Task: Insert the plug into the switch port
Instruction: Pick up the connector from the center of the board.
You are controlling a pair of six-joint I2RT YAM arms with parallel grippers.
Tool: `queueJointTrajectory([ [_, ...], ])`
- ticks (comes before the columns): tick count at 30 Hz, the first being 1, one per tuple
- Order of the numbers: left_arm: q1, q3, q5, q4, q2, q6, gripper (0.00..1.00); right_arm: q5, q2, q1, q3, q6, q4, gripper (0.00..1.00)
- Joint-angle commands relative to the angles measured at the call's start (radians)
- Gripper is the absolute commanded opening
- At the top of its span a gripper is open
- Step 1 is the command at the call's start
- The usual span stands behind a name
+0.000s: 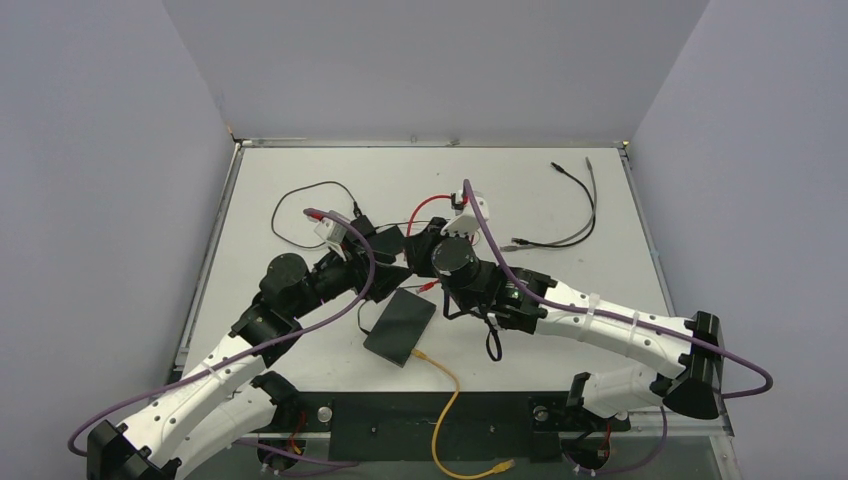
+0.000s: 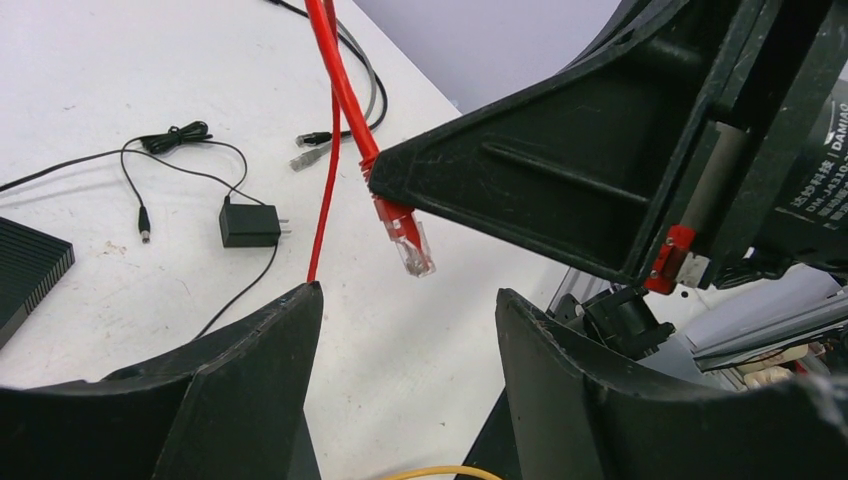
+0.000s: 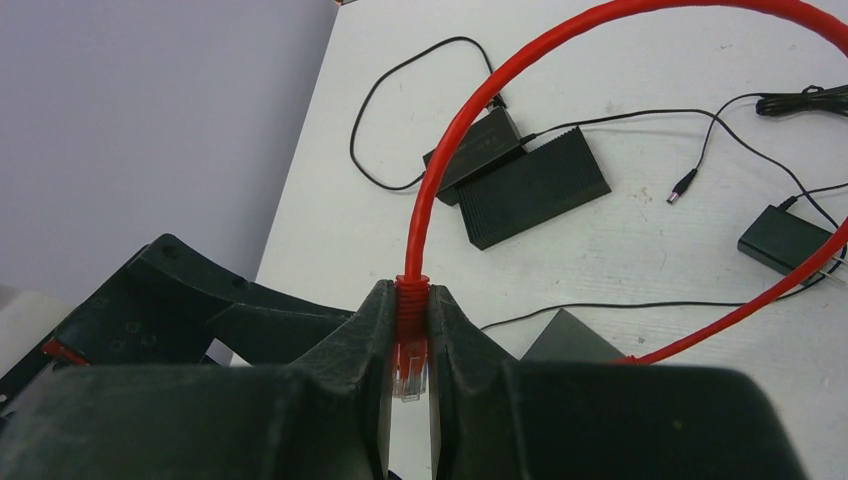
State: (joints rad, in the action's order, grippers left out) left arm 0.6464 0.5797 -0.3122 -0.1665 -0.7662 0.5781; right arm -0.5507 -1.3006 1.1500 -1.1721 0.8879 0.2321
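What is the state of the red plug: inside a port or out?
Out. The right tool grips the red plug; its clear tip hangs bare in the air, in no port.

White table (image 1: 300,170), plain grey-lilac walls (image 1: 430,60) on three sides; even light

Setting is identified as a robotics laboratory test cell. A white table (image 1: 400,170) is enclosed on three sides by plain grey partition walls (image 1: 100,150), and a metal frame is seen along the table's edges. Two white-and-black arms, the left arm (image 1: 215,375) and the right arm (image 1: 610,325), are bolted at the near edge and are trailed by purple harness cables (image 1: 490,240). Test hardware is laid loose on the surface: a switch (image 1: 400,325), a power adapter (image 2: 248,224), black leads (image 1: 592,205), a yellow patch cable (image 1: 456,385).
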Motion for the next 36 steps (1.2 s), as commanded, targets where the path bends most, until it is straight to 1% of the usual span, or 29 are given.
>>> queueJointTrajectory([
  [1,0.004,0.013,0.017,-0.077,0.005,-0.02,0.61,-0.031,-0.013,0.013,-0.055,0.011,-0.044,0.0],
  [6,0.004,0.015,0.01,-0.088,-0.011,-0.022,0.56,-0.024,-0.027,0.024,-0.068,0.011,-0.05,0.0],
  [9,0.004,0.014,0.014,-0.093,-0.017,-0.024,0.5,-0.024,-0.029,0.026,-0.072,0.012,-0.05,0.0],
  [13,0.004,0.011,0.015,-0.103,-0.027,-0.026,0.46,-0.023,-0.029,0.029,-0.073,0.011,-0.053,0.0],
  [36,0.004,0.005,0.069,-0.096,0.001,-0.069,0.38,0.0,-0.018,0.04,-0.066,0.022,-0.023,0.0],
])
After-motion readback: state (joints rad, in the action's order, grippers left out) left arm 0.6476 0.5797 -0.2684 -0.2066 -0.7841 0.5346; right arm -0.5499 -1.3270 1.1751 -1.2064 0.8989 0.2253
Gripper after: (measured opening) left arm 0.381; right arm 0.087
